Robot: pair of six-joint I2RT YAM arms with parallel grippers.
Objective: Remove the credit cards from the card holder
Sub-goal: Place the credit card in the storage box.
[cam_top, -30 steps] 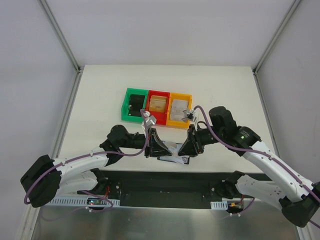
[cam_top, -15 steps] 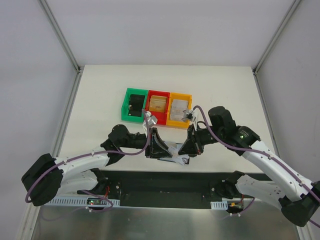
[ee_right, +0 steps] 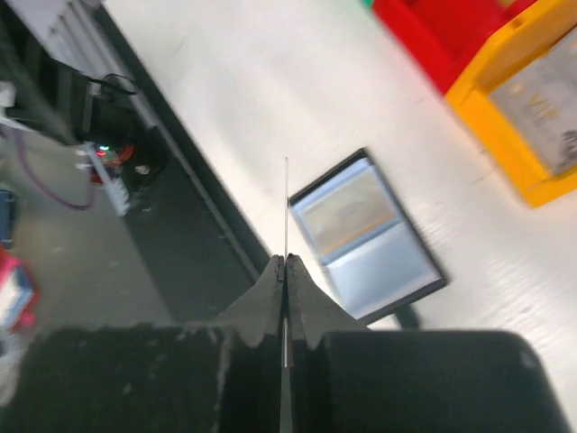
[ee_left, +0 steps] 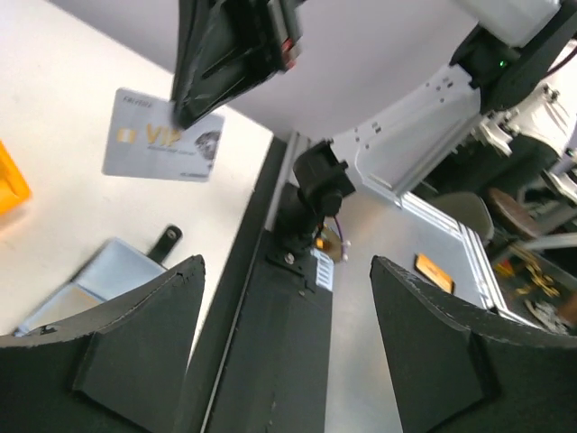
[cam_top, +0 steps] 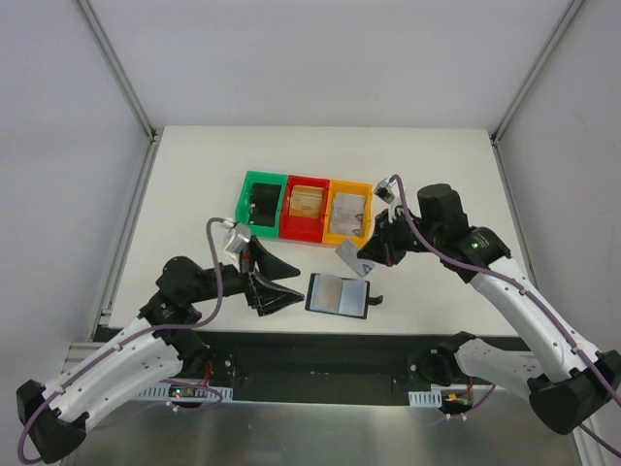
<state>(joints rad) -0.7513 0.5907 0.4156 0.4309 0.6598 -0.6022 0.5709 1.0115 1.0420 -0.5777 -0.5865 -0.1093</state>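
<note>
Grey-white VIP credit card [ee_left: 162, 149] pinched by one edge in right tool [cam_top: 364, 256], fingers closed on it, lifted off white surface [cam_top: 194, 194] just beyond card holder [cam_top: 339, 294]. Holder lies open and flat near surface's front edge, bluish panels up, black tab [ee_left: 165, 244] on right arm's side. Left tool [cam_top: 291, 284] spread wide, gripping nothing, just left of holder, not touching. Behind: green bin [cam_top: 245, 202], red bin [cam_top: 288, 218] with tan card [cam_top: 307, 201], yellow bin [cam_top: 332, 233] with pale card [cam_top: 349, 206].

The right claw [ee_right: 285, 263] pinches a card [ee_right: 287, 207] (edge-on) near the open card holder [ee_right: 365, 239].
</note>
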